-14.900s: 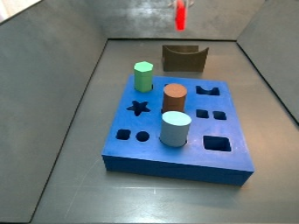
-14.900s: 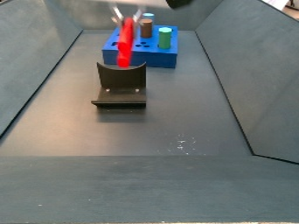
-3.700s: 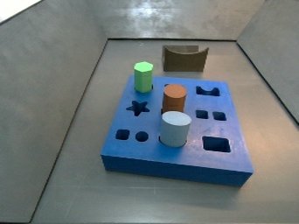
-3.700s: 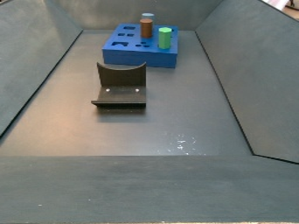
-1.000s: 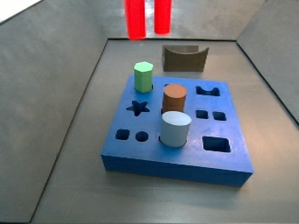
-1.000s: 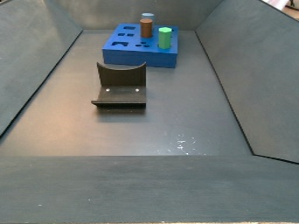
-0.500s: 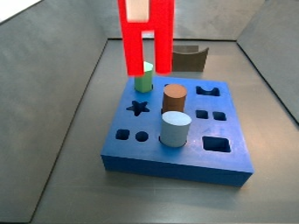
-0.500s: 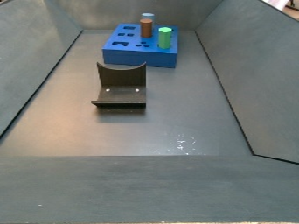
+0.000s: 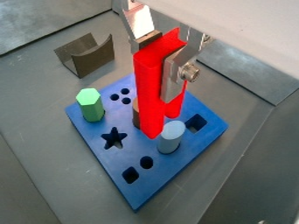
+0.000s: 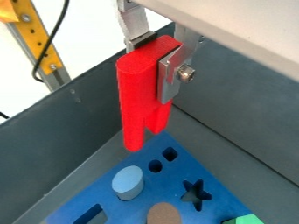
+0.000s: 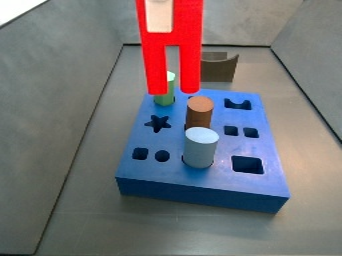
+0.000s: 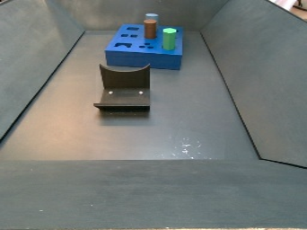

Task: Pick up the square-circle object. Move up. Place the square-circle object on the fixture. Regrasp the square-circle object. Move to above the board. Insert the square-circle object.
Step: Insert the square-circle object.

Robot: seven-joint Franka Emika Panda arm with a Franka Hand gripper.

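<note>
Red square-circle object (image 9: 158,83) hangs legs-down, clamped between my fingers (image 9: 184,66), above the blue board (image 9: 111,157). My gripper (image 10: 158,61) points straight down from above. I judge this the move-above-the-board step; next I must line the legs up with their matching holes and lower. The fixture (image 9: 89,54) stands empty nearby.

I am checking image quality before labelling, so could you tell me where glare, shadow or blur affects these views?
In a side view, a pale glare patch sits on the floor, everything sharp. In a side view, the square-circle object looms large and soft-edged above the board. In both wrist views the gripper holds the red piece, evenly lit, its fingers slightly blurred.
</note>
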